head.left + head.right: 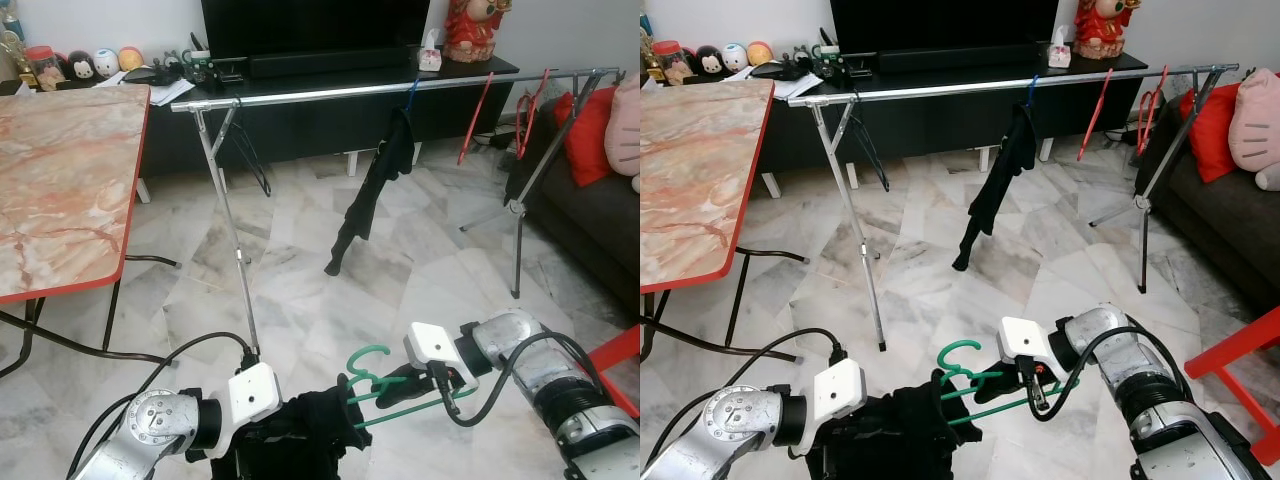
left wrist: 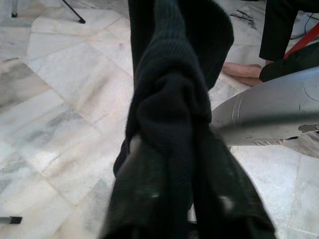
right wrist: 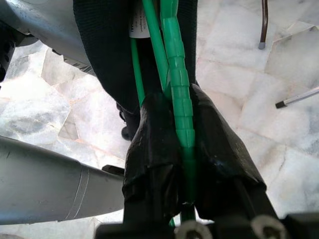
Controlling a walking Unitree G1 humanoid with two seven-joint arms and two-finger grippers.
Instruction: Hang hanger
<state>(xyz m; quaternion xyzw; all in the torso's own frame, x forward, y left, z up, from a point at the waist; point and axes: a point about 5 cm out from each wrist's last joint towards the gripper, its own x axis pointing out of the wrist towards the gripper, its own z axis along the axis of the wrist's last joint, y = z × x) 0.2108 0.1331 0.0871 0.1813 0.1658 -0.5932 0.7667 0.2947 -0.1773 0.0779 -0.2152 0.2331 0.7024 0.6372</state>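
While high above the marble floor [image 1: 300,300], the right pincer [image 3: 182,144] is closed tight on the green hanger [image 1: 375,385], its hook pointing up. Left pincer [image 1: 262,445]: gripping the black garment [image 1: 315,425] draped on that hanger. Beyond: silver drying rack [image 1: 400,87] carrying a hung black cloth [image 1: 375,185] and red hangers [image 1: 478,115]. Marble tabletop [image 1: 60,180] at left.
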